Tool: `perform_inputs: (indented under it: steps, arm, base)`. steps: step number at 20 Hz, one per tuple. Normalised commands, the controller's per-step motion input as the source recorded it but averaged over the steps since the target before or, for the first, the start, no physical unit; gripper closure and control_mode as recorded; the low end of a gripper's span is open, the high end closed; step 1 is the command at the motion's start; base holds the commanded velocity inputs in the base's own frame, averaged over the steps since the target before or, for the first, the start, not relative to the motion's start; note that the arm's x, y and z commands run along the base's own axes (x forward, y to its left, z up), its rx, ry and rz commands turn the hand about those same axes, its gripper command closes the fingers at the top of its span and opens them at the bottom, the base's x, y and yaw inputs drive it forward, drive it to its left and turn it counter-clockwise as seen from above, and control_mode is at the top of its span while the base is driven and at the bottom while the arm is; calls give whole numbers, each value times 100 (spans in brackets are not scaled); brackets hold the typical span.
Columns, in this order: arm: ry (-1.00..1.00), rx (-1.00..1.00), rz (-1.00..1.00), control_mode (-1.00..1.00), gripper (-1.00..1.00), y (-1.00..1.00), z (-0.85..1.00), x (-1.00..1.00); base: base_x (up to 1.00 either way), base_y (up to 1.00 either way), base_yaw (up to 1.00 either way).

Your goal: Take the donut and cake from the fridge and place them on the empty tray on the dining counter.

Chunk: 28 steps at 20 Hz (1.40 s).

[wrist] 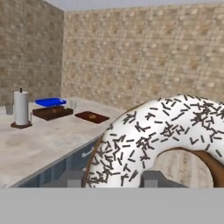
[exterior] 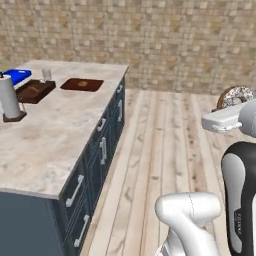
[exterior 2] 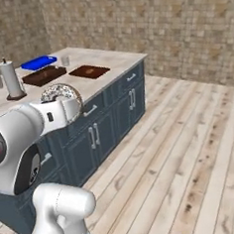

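A ring donut (wrist: 153,140) with white icing and dark sprinkles is held upright in my gripper (wrist: 113,179), which is shut on it, with one fingertip (wrist: 73,179) outside the ring and the other at its hole. From the base cameras the donut (exterior: 235,96) (exterior 2: 62,96) hangs in the air over the wooden floor, beside the dining counter (exterior: 55,135). The blue tray (exterior: 17,76) (exterior 2: 38,62) (wrist: 50,102) lies at the counter's far end, well away from the gripper. The cake and the fridge are out of view.
On the counter stand a paper towel roll (exterior: 9,97), a dark wooden tray (exterior: 34,91), a brown square board (exterior: 82,84) and a small glass (exterior: 46,74). Drawer handles line the counter's blue-grey base (exterior 2: 109,124). A brick wall (exterior: 175,45) closes the far side.
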Motion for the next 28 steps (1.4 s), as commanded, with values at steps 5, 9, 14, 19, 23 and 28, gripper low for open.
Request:
perform_inputs:
  steps: [5, 9, 14, 19, 23, 28]
  arm:
    - [0, 0, 0, 100, 100, 0, 0, 0]
    - [0, 0, 0, 100, 100, 0, 0, 0]
    - [0, 0, 0, 100, 100, 0, 0, 0]
    - [0, 0, 0, 100, 100, 0, 0, 0]
    - [0, 0, 0, 100, 100, 0, 0, 0]
    - [0, 0, 0, 100, 100, 0, 0, 0]
  base:
    - [84, -79, 33]
    - [-75, 100, 10]
    - [-100, 100, 0]
    - [-99, 100, 0]
    - [-58, 100, 0]
    - [0, 100, 0]
